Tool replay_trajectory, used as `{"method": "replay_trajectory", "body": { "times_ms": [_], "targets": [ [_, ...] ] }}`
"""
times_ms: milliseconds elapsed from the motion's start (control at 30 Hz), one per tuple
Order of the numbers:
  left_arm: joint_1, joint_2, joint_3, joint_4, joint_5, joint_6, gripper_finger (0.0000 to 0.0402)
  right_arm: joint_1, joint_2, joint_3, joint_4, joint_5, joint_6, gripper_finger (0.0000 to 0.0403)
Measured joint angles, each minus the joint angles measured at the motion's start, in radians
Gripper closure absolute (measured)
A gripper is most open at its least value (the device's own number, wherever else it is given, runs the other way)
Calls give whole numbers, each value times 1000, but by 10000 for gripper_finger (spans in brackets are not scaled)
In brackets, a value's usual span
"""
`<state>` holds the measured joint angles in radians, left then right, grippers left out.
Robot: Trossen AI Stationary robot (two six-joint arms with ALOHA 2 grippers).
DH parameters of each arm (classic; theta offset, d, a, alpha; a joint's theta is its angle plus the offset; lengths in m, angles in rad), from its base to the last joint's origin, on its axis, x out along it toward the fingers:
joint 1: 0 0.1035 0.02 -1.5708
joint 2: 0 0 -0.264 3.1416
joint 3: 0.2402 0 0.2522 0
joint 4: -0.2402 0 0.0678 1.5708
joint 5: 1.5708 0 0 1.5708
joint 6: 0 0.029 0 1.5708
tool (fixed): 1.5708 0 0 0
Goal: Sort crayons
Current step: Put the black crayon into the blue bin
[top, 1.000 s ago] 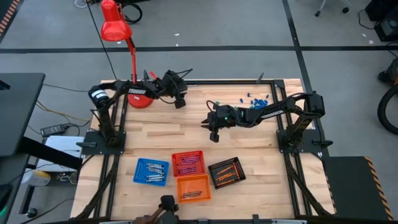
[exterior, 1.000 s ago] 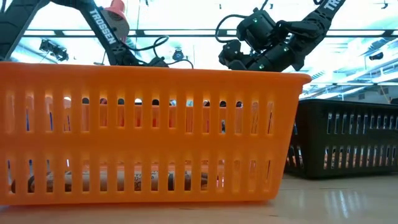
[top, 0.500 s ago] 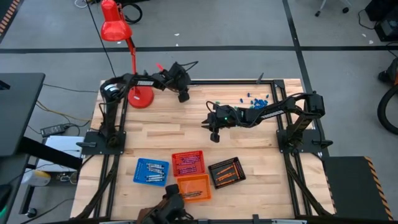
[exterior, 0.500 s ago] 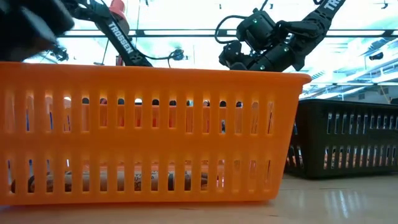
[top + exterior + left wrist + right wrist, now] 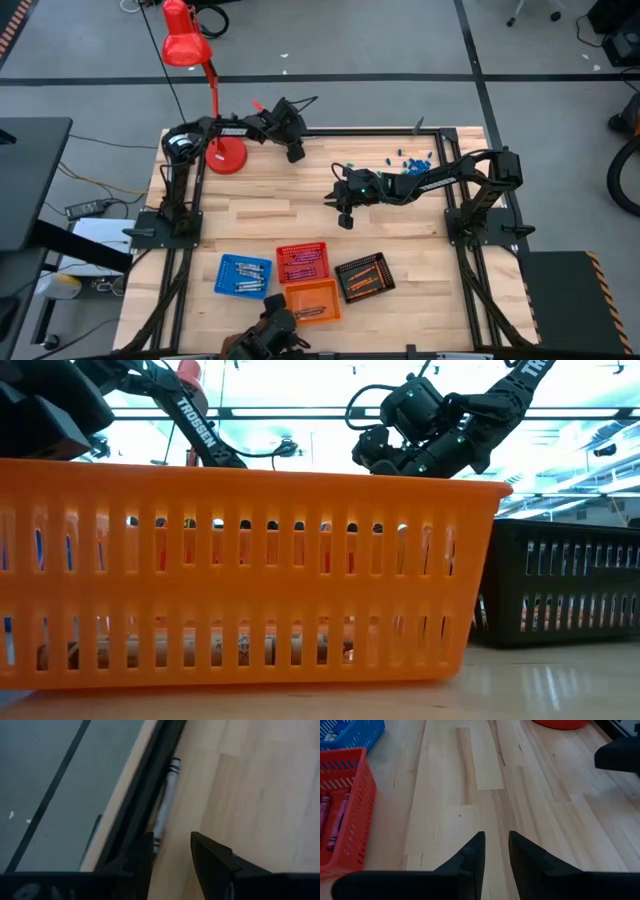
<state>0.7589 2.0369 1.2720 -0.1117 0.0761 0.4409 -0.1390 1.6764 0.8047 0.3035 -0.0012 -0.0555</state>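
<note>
A grey-silver crayon (image 5: 165, 795) lies on the table along the black rail (image 5: 145, 790) at the far edge. My left gripper (image 5: 170, 840) (image 5: 293, 153) hangs open over it, slanting down, with the crayon's near end beside one fingertip. My right gripper (image 5: 496, 837) (image 5: 345, 218) waits open over bare wood mid-table with nothing between its fingers. More crayons lie in the blue tray (image 5: 243, 275), red tray (image 5: 302, 262), orange tray (image 5: 312, 300) and black tray (image 5: 364, 277) near the front edge. My left gripper comes at the crayon's near end (image 5: 156, 836) slanting down from the left, along the crayon. That end runs in behind one fingertip (image 5: 145, 847), and I cannot tell whether they touch. The crayon lies flat against the rail.
A red desk lamp's base (image 5: 226, 158) stands just left of my left gripper. Tiny blue and green bits (image 5: 410, 160) are scattered at the far right. A dark shape (image 5: 265, 332) sits at the near edge beside the orange tray. Bare wood lies between the arms and trays.
My left gripper has reached toward the table's far edge and dipped a little, its arm stretching out, and has then settled by the rail. A dark shape has come further in at the near edge beside the orange tray.
</note>
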Motion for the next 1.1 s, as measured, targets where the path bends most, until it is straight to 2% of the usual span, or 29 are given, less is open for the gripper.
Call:
{"method": "replay_trajectory", "body": {
  "times_ms": [267, 433, 500, 700, 933, 1100],
  "targets": [
    [19, 9, 23, -30, 7, -34, 260, 0, 0, 0, 12, -15, 2, 312],
    [13, 76, 130, -197, 80, -26, 260, 0, 0, 15, 6, -23, -5, 312],
    [6, 87, 153, -242, 78, -11, 260, 1, -1, 23, -8, -26, -6, 312],
    [-18, 67, 150, -320, 73, 31, 261, 1, -1, 26, -31, -22, -17, 312],
    [-80, 9, 144, -535, 107, 121, 261, 1, -1, 26, -37, -21, -25, 312],
    [-101, -11, 146, -462, 61, 133, 260, 1, -1, 26, -37, -20, -25, 312]
  ]
}}
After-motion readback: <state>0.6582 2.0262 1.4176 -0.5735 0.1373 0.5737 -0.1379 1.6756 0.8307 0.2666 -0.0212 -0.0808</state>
